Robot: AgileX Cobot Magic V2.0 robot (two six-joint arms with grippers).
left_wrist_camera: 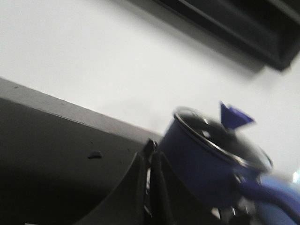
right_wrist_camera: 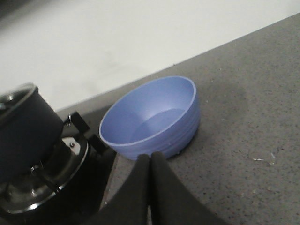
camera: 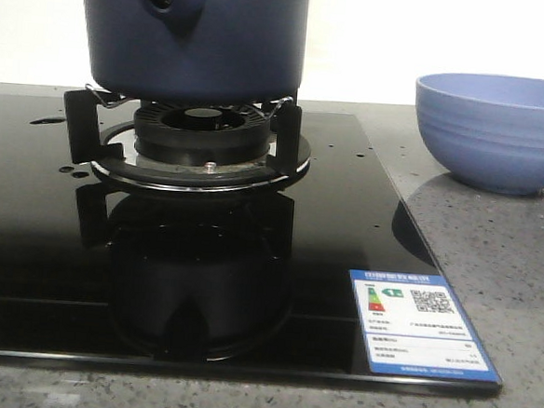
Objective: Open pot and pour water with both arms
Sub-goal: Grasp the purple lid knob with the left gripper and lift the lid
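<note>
The dark navy pot (camera: 200, 31) stands on the gas burner (camera: 201, 148), its stub handle with a round hole (camera: 162, 0) facing me. In the left wrist view the pot (left_wrist_camera: 201, 159) carries a glass lid (left_wrist_camera: 220, 138) with a blue knob (left_wrist_camera: 234, 116). My left gripper (left_wrist_camera: 151, 149) is shut and empty, just beside the pot's wall. My right gripper (right_wrist_camera: 150, 157) is shut and empty, above the counter in front of the periwinkle ribbed bowl (right_wrist_camera: 150, 117). The pot also shows at the edge of the right wrist view (right_wrist_camera: 23, 126). Neither gripper shows in the front view.
The black glass hob (camera: 183, 272) has a blue energy label (camera: 420, 325) at its front right corner. The periwinkle bowl (camera: 496, 131) stands on the grey speckled counter (camera: 493, 247) to the right of the hob. A white wall lies behind.
</note>
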